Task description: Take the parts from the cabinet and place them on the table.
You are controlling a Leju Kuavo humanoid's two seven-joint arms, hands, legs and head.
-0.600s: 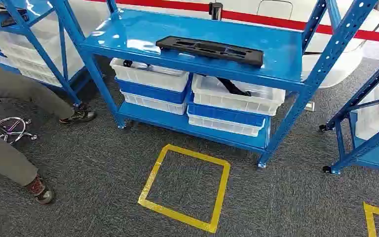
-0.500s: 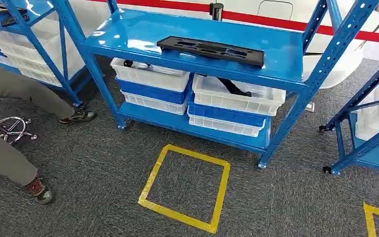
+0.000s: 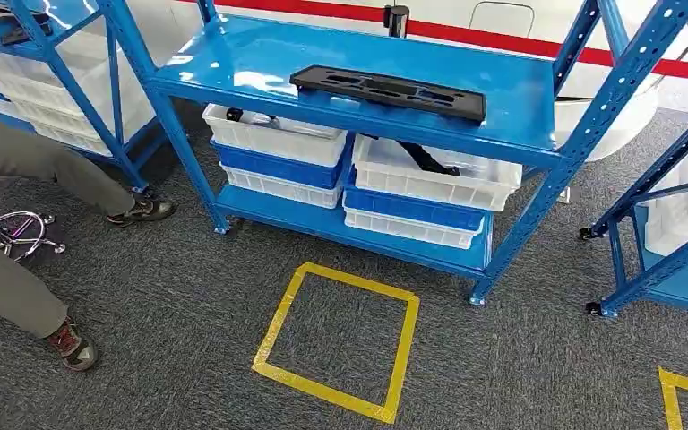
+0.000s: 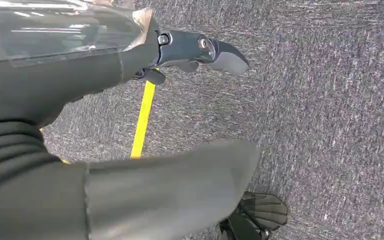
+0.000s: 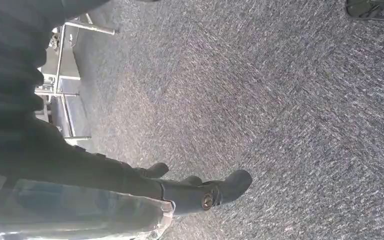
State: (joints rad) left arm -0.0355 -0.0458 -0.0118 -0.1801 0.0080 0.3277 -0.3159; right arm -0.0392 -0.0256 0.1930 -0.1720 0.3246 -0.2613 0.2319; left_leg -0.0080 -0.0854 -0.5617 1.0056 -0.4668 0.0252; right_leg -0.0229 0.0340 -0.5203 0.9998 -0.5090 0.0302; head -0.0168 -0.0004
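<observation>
Head view: blue cabinet (image 3: 537,193) with a long black part (image 3: 387,92) lying flat on its top shelf; white and blue bins (image 3: 430,184) stacked below; yellow tape square (image 3: 338,339) on grey carpet; a seated person's legs (image 3: 18,224) nearby. Left wrist view: left hand (image 4: 180,115) above carpet, fingers apart, holding nothing. Right wrist view: right hand (image 5: 180,190) likewise spread and empty over carpet.

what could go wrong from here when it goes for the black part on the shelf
1. The black part lies near the front edge of the blue shelf; a clumsy reach might nudge it off.
2. A seated person's leg and shoe are close on the left; walking in could bring the robot near them.
3. The slanted rack upright might obstruct the right arm's reach.
</observation>
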